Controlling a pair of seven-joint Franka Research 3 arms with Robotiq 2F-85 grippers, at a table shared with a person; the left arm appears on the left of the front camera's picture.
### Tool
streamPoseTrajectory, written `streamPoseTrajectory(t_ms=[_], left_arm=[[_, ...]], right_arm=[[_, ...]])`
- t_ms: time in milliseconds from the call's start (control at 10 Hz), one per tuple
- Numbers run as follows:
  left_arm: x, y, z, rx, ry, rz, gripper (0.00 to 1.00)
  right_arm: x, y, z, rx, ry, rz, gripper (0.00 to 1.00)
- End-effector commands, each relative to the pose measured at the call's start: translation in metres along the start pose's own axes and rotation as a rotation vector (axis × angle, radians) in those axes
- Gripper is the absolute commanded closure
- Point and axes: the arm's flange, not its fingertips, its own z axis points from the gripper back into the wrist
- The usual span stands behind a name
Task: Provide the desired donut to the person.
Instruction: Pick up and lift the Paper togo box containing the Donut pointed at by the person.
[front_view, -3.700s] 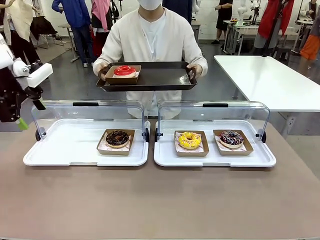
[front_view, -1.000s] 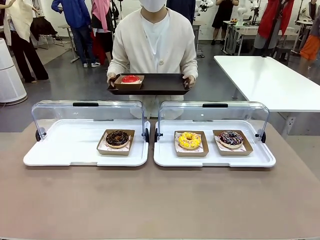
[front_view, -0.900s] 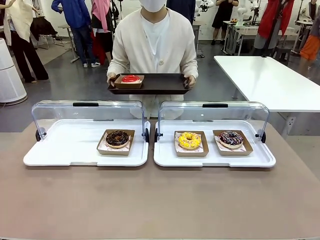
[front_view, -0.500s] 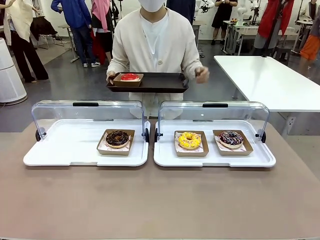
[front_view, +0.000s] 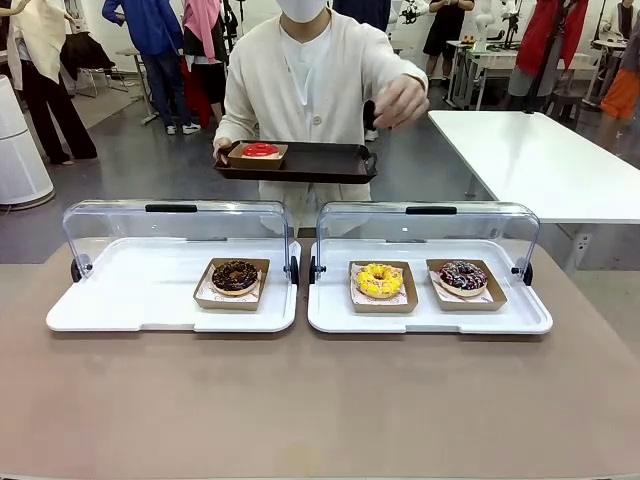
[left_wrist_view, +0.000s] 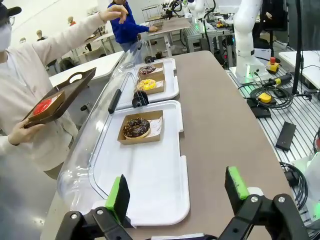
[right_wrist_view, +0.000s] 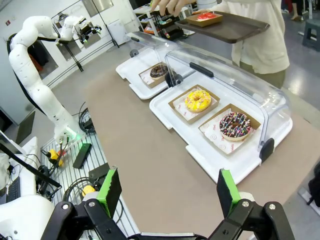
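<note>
Left gripper (left_wrist_view: 177, 190) spread open — just ahead, the chocolate donut (left_wrist_view: 136, 127) in its case (left_wrist_view: 150, 185). Right gripper (right_wrist_view: 168, 191), open too, faces the yellow donut (right_wrist_view: 198, 99) and the sprinkled donut (right_wrist_view: 234, 123). Beyond the raised lids (front_view: 428, 225), the person (front_view: 310, 75) holds a tray (front_view: 310, 162) one-handed — other hand (front_view: 401, 100) lifted.

your left pincer (left_wrist_view: 177, 190) and right pincer (right_wrist_view: 168, 190) are black jointed links with round silver screws and bright green pads (left_wrist_view: 236, 183). the person (front_view: 310, 85) wears a cream buttoned cardigan with long sleeves over a white top, and a white mask.
</note>
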Motion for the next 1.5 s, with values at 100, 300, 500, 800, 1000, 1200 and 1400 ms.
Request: streamPoseTrajectory(t_ms=[100, 300, 500, 800, 1000, 1200, 1400], left_arm=[[0.002, -0.001, 0.002, 0.004, 0.002, 0.015, 0.00], [0.002, -0.001, 0.002, 0.004, 0.002, 0.015, 0.00], [0.002, -0.001, 0.002, 0.004, 0.002, 0.015, 0.00], [0.002, -0.001, 0.002, 0.004, 0.002, 0.015, 0.00], [0.002, -0.001, 0.002, 0.004, 0.002, 0.015, 0.00], [0.002, -0.001, 0.002, 0.004, 0.002, 0.015, 0.00], [0.002, -0.001, 0.002, 0.004, 0.002, 0.015, 0.00]], right_arm=[[0.000, -0.001, -0.001, 0.008, -0.020, 0.012, 0.00], [0.000, -0.001, -0.001, 0.008, -0.020, 0.012, 0.00], [0.000, -0.001, -0.001, 0.008, -0.020, 0.012, 0.00], [0.000, -0.001, -0.001, 0.008, -0.020, 0.012, 0.00], [0.000, -0.001, -0.001, 0.008, -0.020, 0.012, 0.00], [0.000, -0.001, -0.001, 0.008, -0.020, 0.012, 0.00], [0.019, 0.019, -0.026, -0.001, 0.137, 0.083, 0.00]])
